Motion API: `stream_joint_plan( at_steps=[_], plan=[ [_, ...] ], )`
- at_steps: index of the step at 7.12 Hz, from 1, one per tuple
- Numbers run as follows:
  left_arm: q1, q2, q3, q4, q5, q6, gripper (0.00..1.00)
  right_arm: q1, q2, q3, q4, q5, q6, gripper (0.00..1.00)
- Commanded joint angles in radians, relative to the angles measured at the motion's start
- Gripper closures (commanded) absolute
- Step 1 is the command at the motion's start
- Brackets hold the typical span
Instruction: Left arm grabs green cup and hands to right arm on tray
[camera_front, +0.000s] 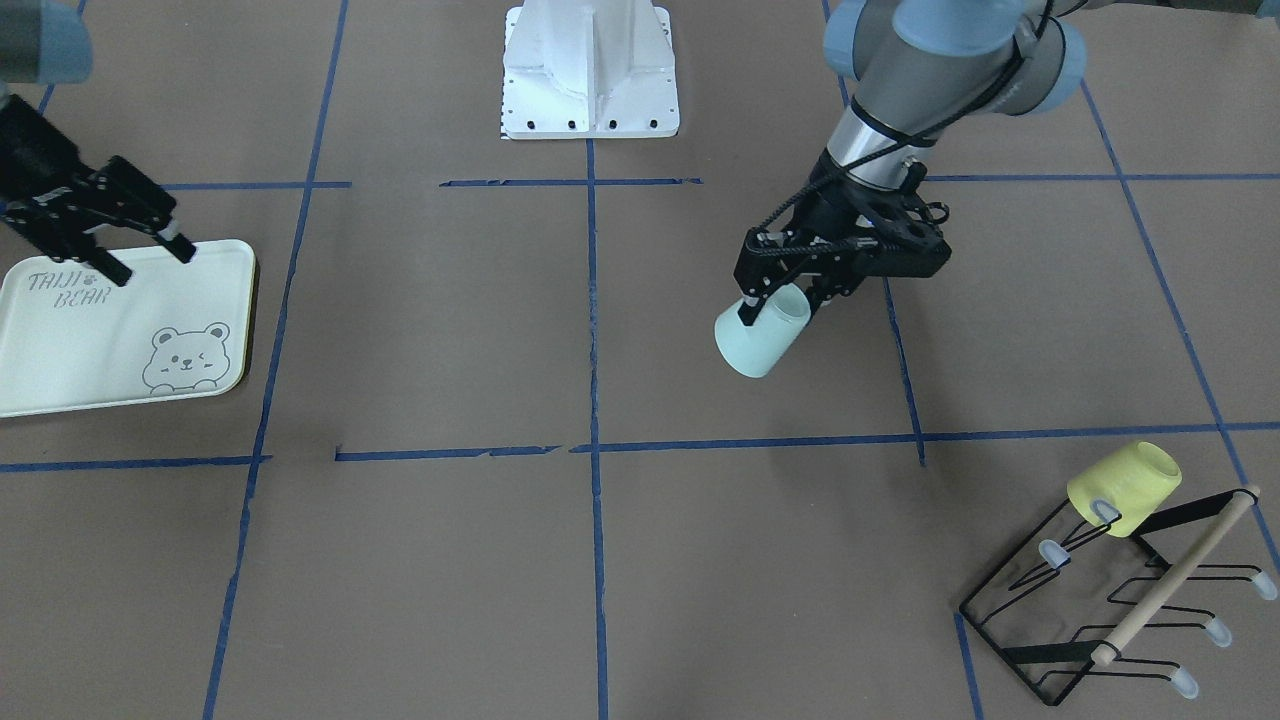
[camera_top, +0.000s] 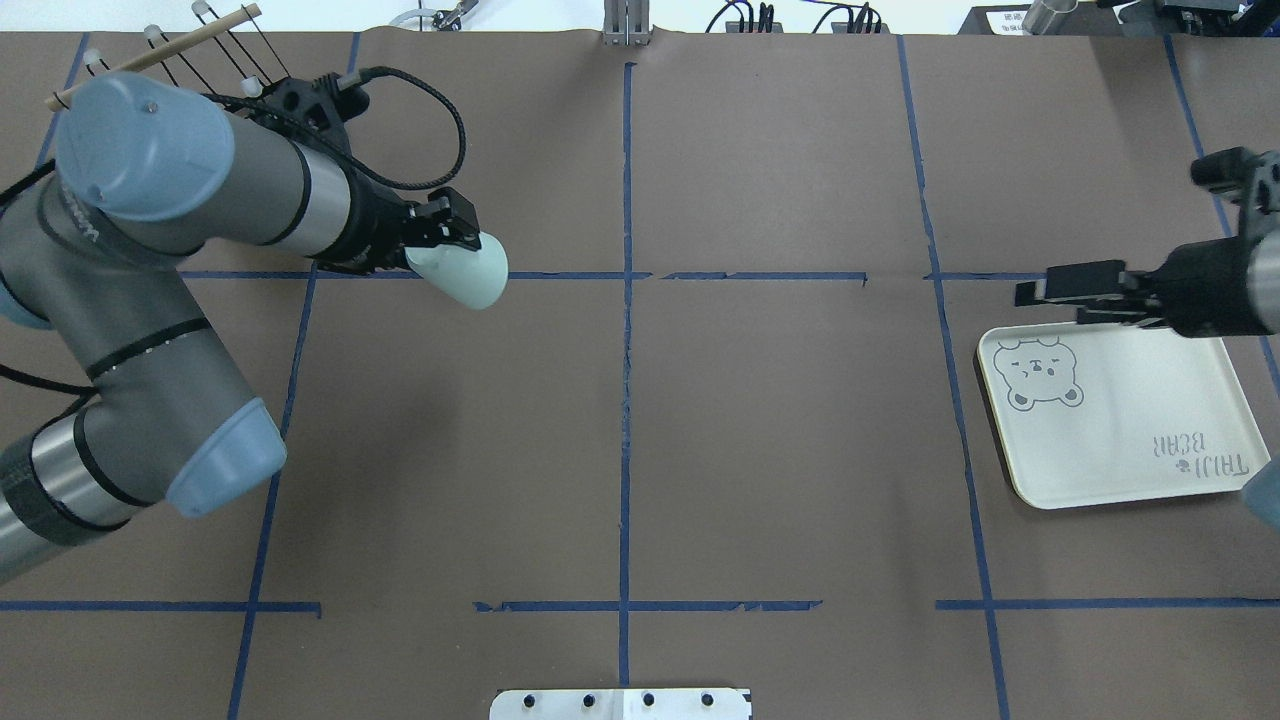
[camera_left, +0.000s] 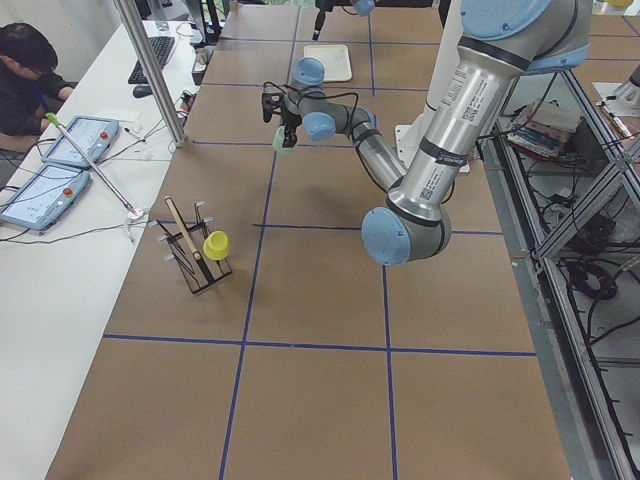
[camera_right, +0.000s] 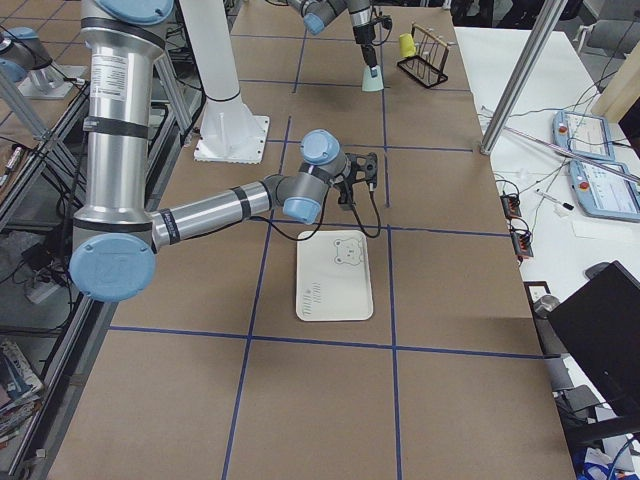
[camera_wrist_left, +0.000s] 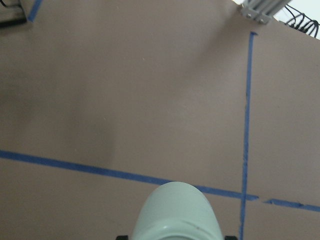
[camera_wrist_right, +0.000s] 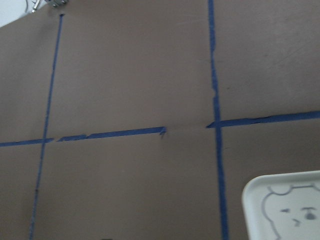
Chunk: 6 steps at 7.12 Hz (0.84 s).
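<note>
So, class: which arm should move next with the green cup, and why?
Left. The left gripper holds the green cup and can carry it over; the right gripper hangs open at the tray.

A robotics lab: blue-taped brown table (camera_top: 780, 450), two teach pendants (camera_left: 82, 138), a seated operator (camera_left: 28, 72), aluminium framing (camera_left: 150, 70).

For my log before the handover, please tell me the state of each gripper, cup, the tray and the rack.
left gripper: shut on the green cup, at its base.
green cup: held, tilted.
right gripper: open, empty.
tray: lying flat, nothing on it.
rack: upright, one cup on it.
yellow cup: upside down on a rack prong.
</note>
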Motion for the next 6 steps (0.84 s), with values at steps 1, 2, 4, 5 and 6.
stream_joint_plan(
  at_steps=[1,2,4,5,6],
  plan=[
    [0.095,0.024,-0.030,-0.198,0.005,-0.201,0.68,-0.138,0.051,-0.002,0.193,-0.059,0.220,0.00],
    [0.123,0.058,-0.020,-0.380,0.005,-0.303,0.68,-0.155,0.051,-0.023,0.372,-0.060,0.322,0.00],
    [0.176,0.079,0.033,-0.735,0.003,-0.470,0.68,-0.195,0.060,-0.160,0.757,-0.071,0.399,0.00],
    [0.216,0.079,0.083,-0.914,0.005,-0.507,0.68,-0.239,0.103,-0.237,0.898,-0.129,0.412,0.00],
    [0.241,0.069,0.163,-1.083,0.005,-0.509,0.68,-0.317,0.165,-0.282,0.964,-0.245,0.452,0.00]
  ],
)
